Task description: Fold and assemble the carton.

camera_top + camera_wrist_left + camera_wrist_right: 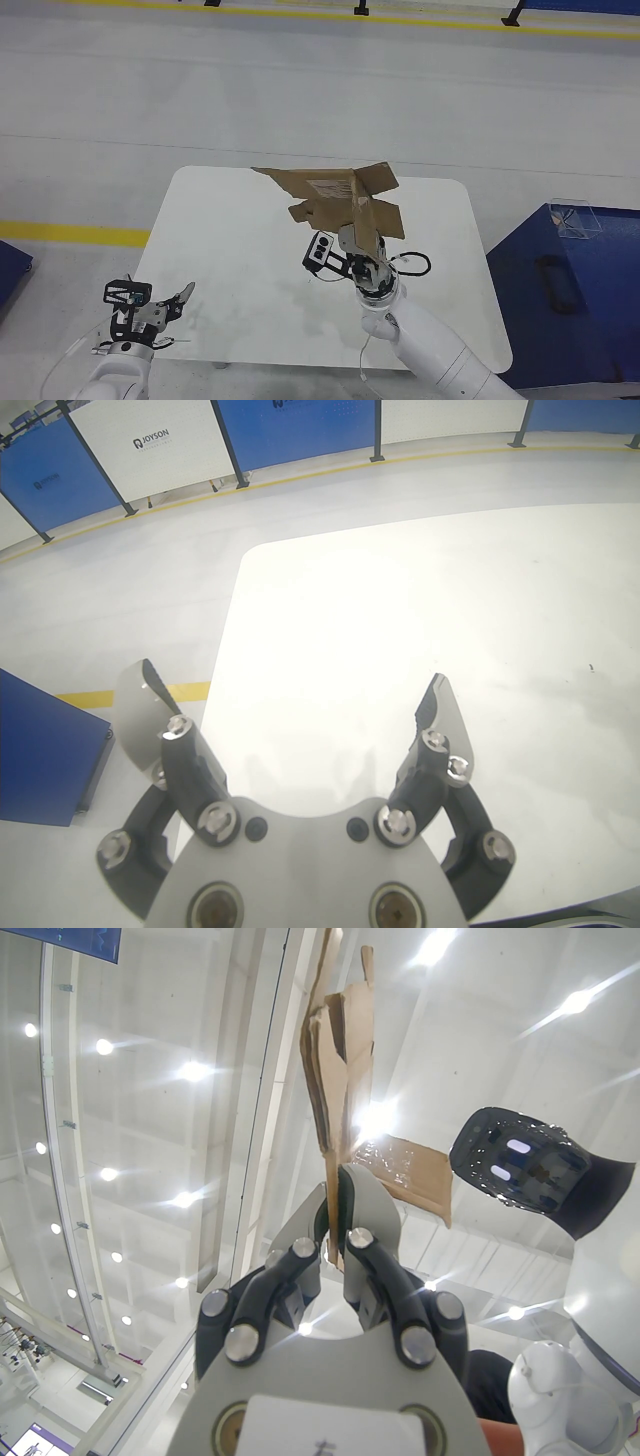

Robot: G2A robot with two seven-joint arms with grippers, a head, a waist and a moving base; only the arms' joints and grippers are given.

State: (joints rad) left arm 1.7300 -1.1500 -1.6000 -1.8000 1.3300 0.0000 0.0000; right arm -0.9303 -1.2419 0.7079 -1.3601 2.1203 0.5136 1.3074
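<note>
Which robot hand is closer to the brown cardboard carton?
Right. The right gripper is clamped onto the brown cardboard carton; the left gripper hangs open far away at the edge of the white table.

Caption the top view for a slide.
Right hand holds the carton up above the white table; left hand open by the table's near corner.

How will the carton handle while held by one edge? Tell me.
Probably light: the right gripper holds the whole carton aloft by one pinched edge. Its panels look fairly stiff, yet the flaps splay at creases and would likely swing. The ragged edge near the fingers suggests it may tear.
</note>
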